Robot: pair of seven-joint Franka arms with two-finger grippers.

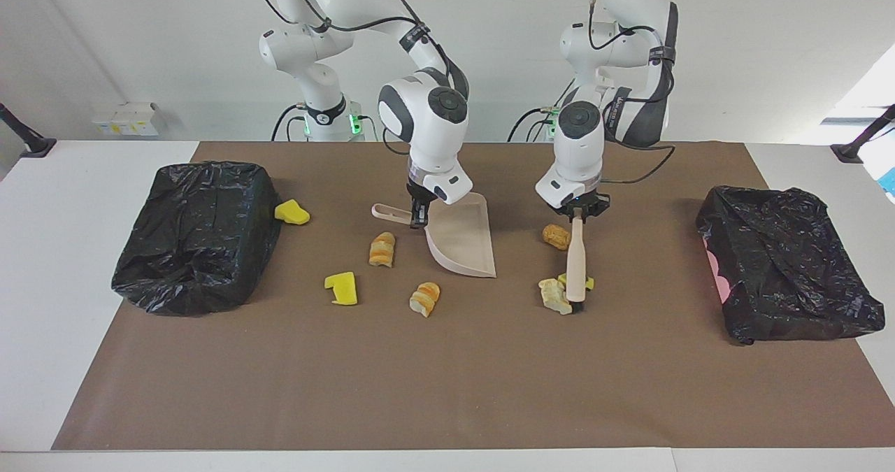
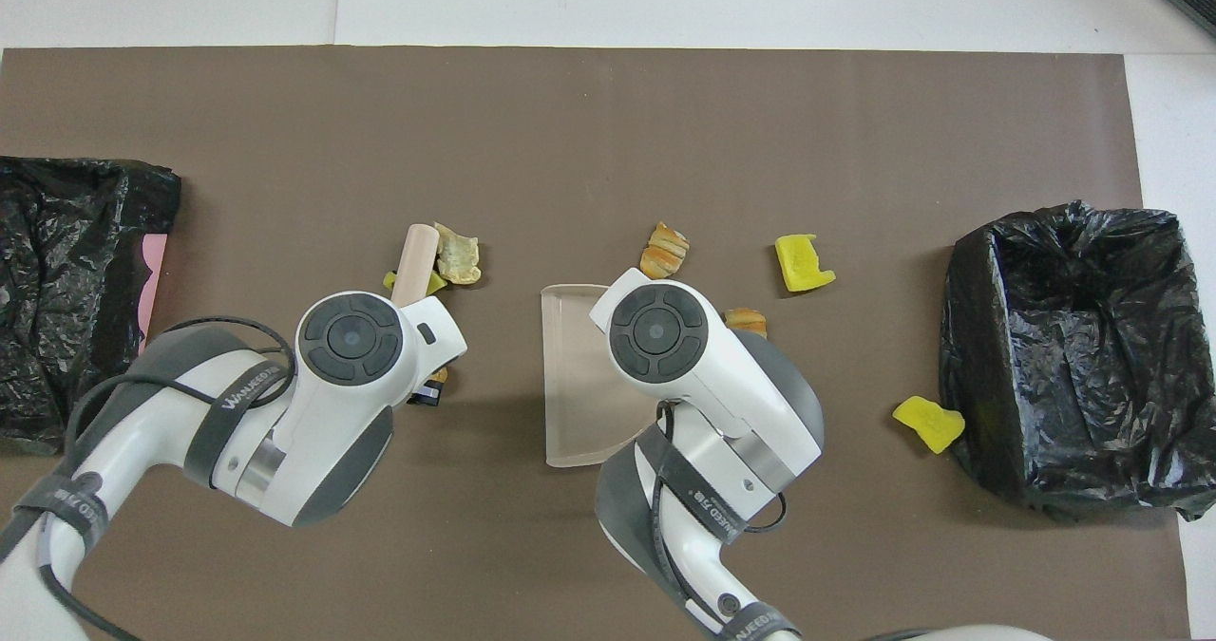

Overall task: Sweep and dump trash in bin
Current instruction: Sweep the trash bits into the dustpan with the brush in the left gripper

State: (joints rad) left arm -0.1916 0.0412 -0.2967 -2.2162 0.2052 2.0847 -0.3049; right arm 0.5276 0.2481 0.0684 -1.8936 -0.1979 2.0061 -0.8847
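Observation:
My left gripper [image 1: 577, 213] is shut on the handle of a beige brush [image 1: 575, 266] whose bristles rest on the brown mat. A pale crumbly lump [image 1: 552, 296] and a small yellow scrap [image 1: 588, 282] lie against the brush head. The brown nugget [image 1: 557, 236] sits beside the handle, nearer the robots. My right gripper [image 1: 418, 216] is shut on the handle of the beige dustpan [image 1: 463, 240], which faces the brush. Two striped pieces [image 1: 382, 249] [image 1: 425, 298] and a yellow chunk [image 1: 341, 288] lie beside the pan toward the right arm's end.
A black-bagged bin [image 1: 199, 234] stands at the right arm's end with a yellow chunk [image 1: 291, 212] against it. A second black-bagged bin [image 1: 783, 262] stands at the left arm's end. The brown mat [image 1: 447, 388] covers the table.

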